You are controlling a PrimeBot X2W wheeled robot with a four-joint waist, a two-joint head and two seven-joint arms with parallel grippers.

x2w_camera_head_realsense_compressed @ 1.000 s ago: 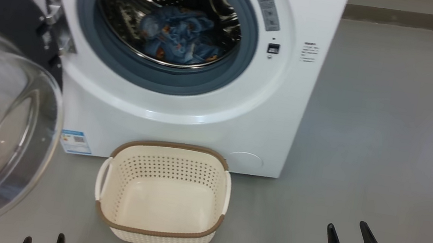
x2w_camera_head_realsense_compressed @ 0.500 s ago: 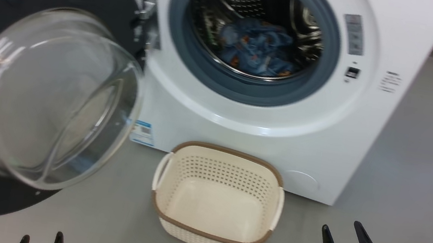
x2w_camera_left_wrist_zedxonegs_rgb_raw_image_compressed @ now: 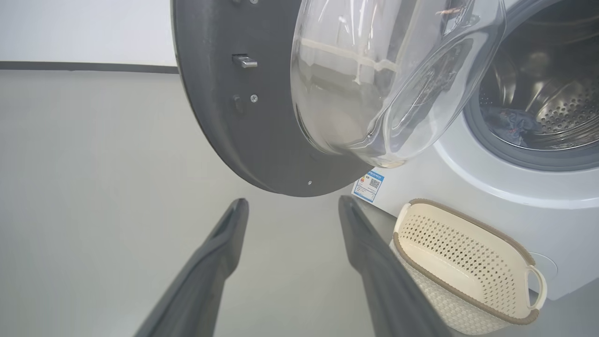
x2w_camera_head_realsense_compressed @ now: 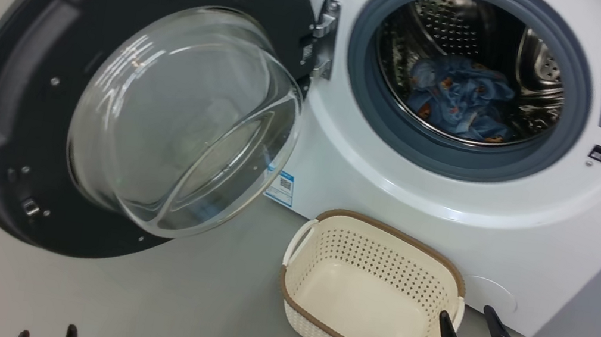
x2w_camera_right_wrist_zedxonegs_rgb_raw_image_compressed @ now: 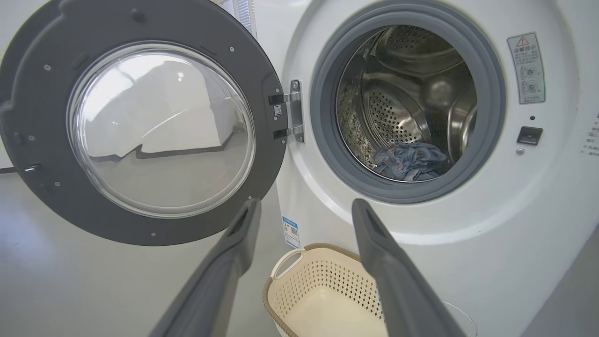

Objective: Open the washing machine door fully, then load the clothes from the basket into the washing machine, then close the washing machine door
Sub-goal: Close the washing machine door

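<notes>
The white washing machine (x2w_camera_head_realsense_compressed: 536, 242) stands with its round door (x2w_camera_head_realsense_compressed: 18, 87) swung wide to the left, dark grey inner face and glass bowl towards me. Light blue printed clothes (x2w_camera_head_realsense_compressed: 461, 103) lie inside the steel drum. The cream basket (x2w_camera_head_realsense_compressed: 386, 233) sits empty on the floor before the machine. My right gripper (x2w_camera_head_realsense_compressed: 465, 315) is open at the basket's right rim, holding nothing. My left gripper (x2w_camera_head_realsense_compressed: 46, 333) shows its open fingertips at the bottom edge. The left wrist view has the left gripper (x2w_camera_left_wrist_zedxonegs_rgb_raw_image_compressed: 294, 202) open below the door (x2w_camera_left_wrist_zedxonegs_rgb_raw_image_compressed: 243, 131). The right gripper (x2w_camera_right_wrist_zedxonegs_rgb_raw_image_compressed: 306, 203) faces the clothes (x2w_camera_right_wrist_zedxonegs_rgb_raw_image_compressed: 412, 161) and basket (x2w_camera_right_wrist_zedxonegs_rgb_raw_image_compressed: 323, 285).
Bare grey floor (x2w_camera_head_realsense_compressed: 134, 305) spreads left of the basket and under the open door. A blue label sticker (x2w_camera_head_realsense_compressed: 281, 186) sits low on the machine's front. A white wall with a dark skirting (x2w_camera_left_wrist_zedxonegs_rgb_raw_image_compressed: 84, 68) runs behind the door.
The head camera has turned left, so machine, door and basket have shifted right in the picture. Nothing itself has moved; both grippers stay open.
</notes>
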